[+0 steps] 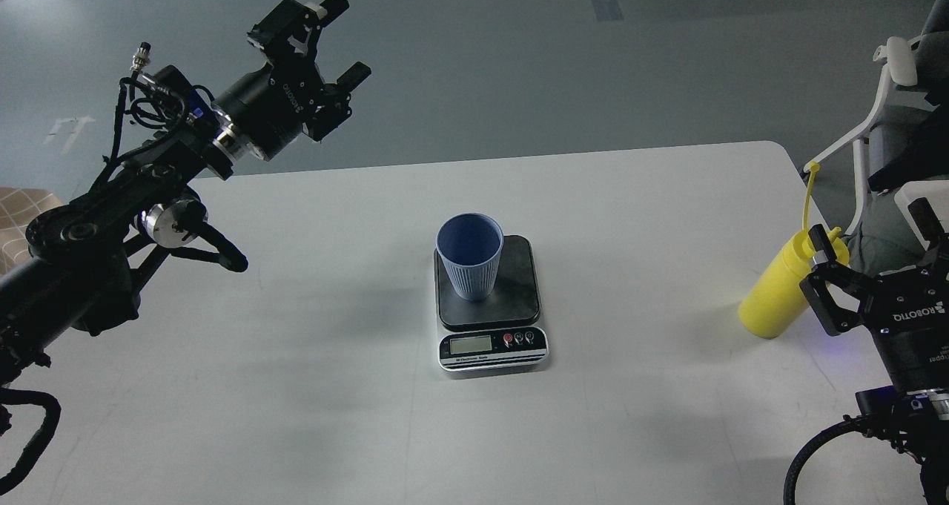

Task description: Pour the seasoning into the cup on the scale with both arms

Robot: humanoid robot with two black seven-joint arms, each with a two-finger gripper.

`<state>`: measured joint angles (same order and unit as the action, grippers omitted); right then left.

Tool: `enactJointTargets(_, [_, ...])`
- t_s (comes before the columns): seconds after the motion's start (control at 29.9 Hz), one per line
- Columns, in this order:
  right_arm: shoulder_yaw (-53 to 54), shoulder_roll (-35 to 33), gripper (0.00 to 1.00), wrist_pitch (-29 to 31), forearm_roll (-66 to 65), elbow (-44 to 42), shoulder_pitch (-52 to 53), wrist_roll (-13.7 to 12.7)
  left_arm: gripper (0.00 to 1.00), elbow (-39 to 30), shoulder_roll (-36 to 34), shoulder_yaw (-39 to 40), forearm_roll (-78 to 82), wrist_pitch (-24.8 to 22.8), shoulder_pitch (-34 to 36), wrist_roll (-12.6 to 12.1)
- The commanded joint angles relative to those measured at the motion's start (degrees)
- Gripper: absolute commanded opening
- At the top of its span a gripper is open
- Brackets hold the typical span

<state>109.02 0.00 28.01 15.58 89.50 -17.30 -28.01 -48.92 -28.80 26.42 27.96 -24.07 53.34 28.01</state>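
While the blue-grey cup (469, 256) stands upright on the scale (490, 303) at the centre of the white counter (296, 386), the yellow seasoning bottle (780, 294) stands at 3 o'clock near the counter's edge. At 10 o'clock, the left gripper (342, 39) hangs wide open and empty. Beside the bottle, the right gripper (869, 235) is spread open, one finger touching or overlapping its shoulder.

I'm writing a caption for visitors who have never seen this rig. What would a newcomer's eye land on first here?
Probably the bright yellow seasoning bottle at the table's right edge, with the right gripper open around its top. Next, the blue-grey cup standing upright on the scale in the middle of the white table. Finally the left gripper, raised high at upper left, fingers spread and holding nothing.
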Motion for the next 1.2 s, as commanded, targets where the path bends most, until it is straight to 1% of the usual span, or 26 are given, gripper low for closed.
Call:
enactJointTargets(0.0, [0.22,0.0,1.0,-0.01,-0.11,-1.52,-1.15,0.01,0.98,-0.03,-0.03,0.12,-0.01,-0.01,-0.08,-0.01])
enactJointTargets(0.23, [-2.06,0.0,1.0,-0.01,-2.13,-4.25,-2.91,0.01,0.98,-0.03,0.24,0.48,-0.01,0.08,-0.08,-0.01])
enactJointTargets(0.67, [-2.24,0.0,1.0,-0.01,-2.13,-5.65,-3.44,0.23,0.98,-0.12,-0.38,0.74,-0.01,-0.01,-0.96,-0.01])
enactJointTargets(0.9, [-2.76,0.0,1.0,-0.01,-4.23,-10.92,-2.48,0.23,0.98,-0.21,-0.99,0.65,-0.01,-0.1,-0.96,-0.01])
enactJointTargets(1.04, [-4.7,0.0,1.0,-0.01,-5.64,-12.25,-2.21,0.5,0.98,-0.21,-0.99,0.21,-0.01,0.08,-1.04,-0.01])
enactJointTargets(1.17, [-4.79,0.0,1.0,-0.01,-6.08,-14.35,0.59,0.94,0.98,-0.29,-1.08,0.65,-0.01,0.08,-2.01,-0.01])
